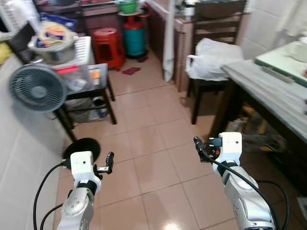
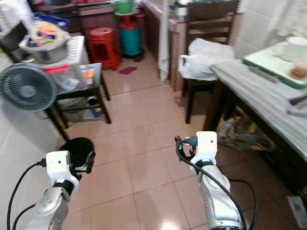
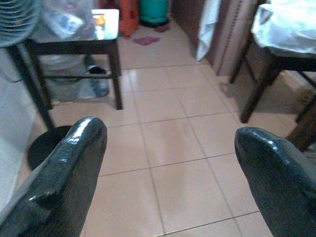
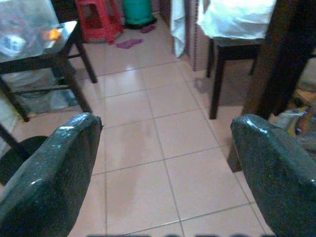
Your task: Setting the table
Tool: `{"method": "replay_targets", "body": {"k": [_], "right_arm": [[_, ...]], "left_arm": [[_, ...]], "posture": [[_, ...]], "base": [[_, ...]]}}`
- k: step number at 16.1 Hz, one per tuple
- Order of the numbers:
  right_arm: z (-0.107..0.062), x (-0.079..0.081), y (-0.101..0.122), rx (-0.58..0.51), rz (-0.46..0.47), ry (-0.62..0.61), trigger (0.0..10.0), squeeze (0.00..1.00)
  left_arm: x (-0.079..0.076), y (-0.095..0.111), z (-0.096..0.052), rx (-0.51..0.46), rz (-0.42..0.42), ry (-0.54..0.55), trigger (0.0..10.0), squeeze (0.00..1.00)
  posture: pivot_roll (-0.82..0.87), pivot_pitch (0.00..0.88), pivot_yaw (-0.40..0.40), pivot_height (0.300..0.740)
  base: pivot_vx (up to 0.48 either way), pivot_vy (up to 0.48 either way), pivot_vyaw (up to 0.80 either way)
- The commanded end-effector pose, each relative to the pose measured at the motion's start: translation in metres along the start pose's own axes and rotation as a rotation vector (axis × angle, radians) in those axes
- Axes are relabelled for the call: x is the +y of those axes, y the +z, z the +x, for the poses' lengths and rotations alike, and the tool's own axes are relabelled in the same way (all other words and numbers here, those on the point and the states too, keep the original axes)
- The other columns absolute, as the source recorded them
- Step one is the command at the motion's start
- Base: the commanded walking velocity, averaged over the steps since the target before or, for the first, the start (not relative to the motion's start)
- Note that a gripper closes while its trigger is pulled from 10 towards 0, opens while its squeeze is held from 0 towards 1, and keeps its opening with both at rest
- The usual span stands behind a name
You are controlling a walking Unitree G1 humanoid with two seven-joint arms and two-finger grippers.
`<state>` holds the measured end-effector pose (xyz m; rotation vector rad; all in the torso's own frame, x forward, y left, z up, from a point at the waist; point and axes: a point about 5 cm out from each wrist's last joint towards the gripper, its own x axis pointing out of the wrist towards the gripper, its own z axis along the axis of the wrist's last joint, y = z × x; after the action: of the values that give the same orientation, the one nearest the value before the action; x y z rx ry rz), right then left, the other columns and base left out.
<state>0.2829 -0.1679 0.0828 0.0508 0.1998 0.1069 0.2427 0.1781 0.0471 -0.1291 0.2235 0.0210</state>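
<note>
Nearest the camera, both arms are held out low over glossy beige floor tiles (image 1: 158, 143). The left gripper (image 3: 163, 168) is spread wide, with nothing between its shiny black fingers (image 3: 69, 168), and the right gripper (image 4: 163, 173) is likewise wide open and empty, its pads (image 4: 276, 168) rounded and slightly speckled.

The thing that matters for setting the table is the dining table (image 2: 254, 91), seen at about 2 o'clock from the right gripper, well apart and higher up. Its top looks like grey streaky wood grain, on dark legs, and its long edge runs away from the robot toward roughly 11 o'clock. The right arm is clearly the nearer one, so a turn that way is probably what's called for first.

On the table a pale green tray (image 2: 268, 64) is laid, with a white cup (image 2: 293, 48) and a small bowl (image 2: 300, 69) on it. What's in the bowl can't be made out.

Farther off at 12 o'clock a dark wooden chair (image 1: 211, 28) is tucked by the table end, with a crinkly white plastic bag (image 1: 213, 57) on its seat. At 10 o'clock a grey round fan (image 1: 36, 88) is parked by a low dark rack (image 1: 91, 93), and a red plastic stool (image 1: 108, 45) sits beyond.
</note>
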Motion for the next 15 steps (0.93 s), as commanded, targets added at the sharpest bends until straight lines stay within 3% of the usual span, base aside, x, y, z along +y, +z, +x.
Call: {"method": "replay_targets", "body": {"k": [1,15], "right_arm": [[0.001,0.001,0.000,0.008,0.015,-0.001,10.0,0.00],[0.004,0.000,0.001,0.014,0.014,-0.006,10.0,0.00]], "left_arm": [[0.008,0.000,0.002,0.010,-0.006,0.035,10.0,0.00],[0.018,0.009,0.012,-0.004,-0.010,0.077,10.0,0.00]], "posture": [[-0.24,0.000,0.074,0.740],[-0.24,0.000,0.081,0.740]], "base": [[0.000,0.000,-0.76],[0.000,0.000,-0.76]]}}
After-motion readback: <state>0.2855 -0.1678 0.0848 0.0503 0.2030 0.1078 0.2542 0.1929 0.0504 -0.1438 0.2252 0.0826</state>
